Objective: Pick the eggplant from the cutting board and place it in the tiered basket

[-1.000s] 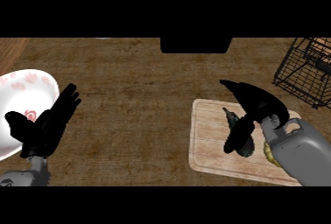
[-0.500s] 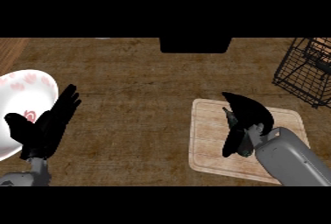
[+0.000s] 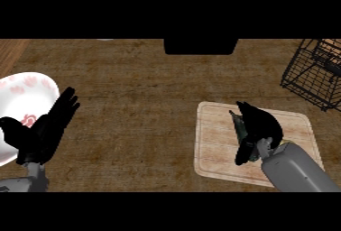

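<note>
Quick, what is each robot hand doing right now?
Left hand: open, resting over the plate, holding nothing.
Right hand: on the eggplant; grip cannot be told.

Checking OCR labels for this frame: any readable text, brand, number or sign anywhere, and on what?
None readable.
Plate: pink blotches only, a pattern, no letters.
Cutting board: plain wood grain, no mark.
Tiered basket: bare black wire, no tag visible.
Eggplant, right hand over it, and left hand: dark, unmarked.
Black block at the counter's far edge: blank.
</note>
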Controlling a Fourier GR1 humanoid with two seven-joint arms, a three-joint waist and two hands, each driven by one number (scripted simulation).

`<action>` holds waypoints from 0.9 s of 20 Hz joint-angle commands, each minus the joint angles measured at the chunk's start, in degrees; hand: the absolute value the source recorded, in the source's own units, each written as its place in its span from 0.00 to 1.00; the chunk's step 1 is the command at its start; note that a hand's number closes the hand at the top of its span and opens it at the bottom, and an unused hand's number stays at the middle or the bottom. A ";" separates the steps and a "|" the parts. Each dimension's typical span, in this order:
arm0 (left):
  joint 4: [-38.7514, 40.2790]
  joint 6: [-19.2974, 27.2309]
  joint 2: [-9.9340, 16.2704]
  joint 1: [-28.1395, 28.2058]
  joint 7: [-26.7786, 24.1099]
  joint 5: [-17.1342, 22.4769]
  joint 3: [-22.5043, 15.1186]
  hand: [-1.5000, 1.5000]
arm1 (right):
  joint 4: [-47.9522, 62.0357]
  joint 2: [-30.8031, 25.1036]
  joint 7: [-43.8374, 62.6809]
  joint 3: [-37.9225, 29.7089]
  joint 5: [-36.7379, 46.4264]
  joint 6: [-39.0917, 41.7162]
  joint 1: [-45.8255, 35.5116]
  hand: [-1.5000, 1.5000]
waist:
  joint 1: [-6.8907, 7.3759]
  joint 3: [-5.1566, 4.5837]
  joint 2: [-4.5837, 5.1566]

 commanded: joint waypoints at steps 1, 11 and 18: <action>5.98 -3.53 0.63 -1.76 -3.66 0.49 2.82 0.50 | -0.57 2.53 2.42 -1.20 4.61 1.73 0.37 0.00 | -0.07 -0.02 0.02; -1.22 -0.23 -1.80 -0.45 0.76 -1.69 1.14 0.50 | 0.91 0.12 -4.71 -1.70 1.79 10.38 5.04 1.00 | -0.07 0.00 -0.06; -0.29 -0.52 -1.53 1.50 -0.44 -2.08 2.13 0.50 | 0.81 -15.47 -19.97 -7.65 5.30 5.73 11.20 1.00 | -1.98 0.11 -0.39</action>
